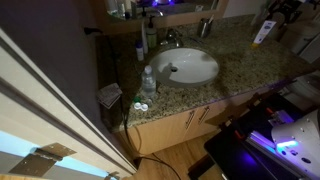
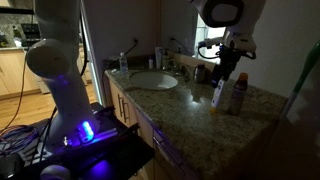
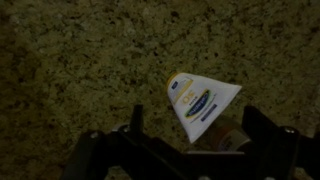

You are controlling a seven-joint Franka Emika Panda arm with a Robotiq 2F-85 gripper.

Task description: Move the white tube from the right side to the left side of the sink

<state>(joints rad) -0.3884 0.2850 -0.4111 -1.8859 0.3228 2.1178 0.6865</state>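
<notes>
One white tube [image 2: 218, 93]: stood roughly on end below the gripper [image 2: 228, 70], over the end stretch of the countertop [image 1: 235, 60], well apart from the sink; its lower end touched the granite.
One gripper: in the wrist view [image 3: 198, 135] its two dark fingers [image 3: 135, 120] stood to either side of the tube [image 3: 203, 103], with a gap showing at one finger; they did not pinch the tube.
One sink [image 1: 195, 68]: a white oval basin set mid-counter, also seen in an exterior view [image 2: 152, 80].
One faucet [image 1: 170, 40]: chrome, at the back edge behind the basin.
One clear bottle [image 1: 148, 80]: upright just beside the basin's rim, on the side away from the tube.
One bottle [image 2: 238, 93]: orange-topped, upright just beside the tube, the nearest obstacle.
Few small pale items [image 1: 140, 106]: near the front corner past the clear bottle, too dim to name.
Writing: the tube carried a blue oval mark and blue print in the wrist view, too blurred to read.
</notes>
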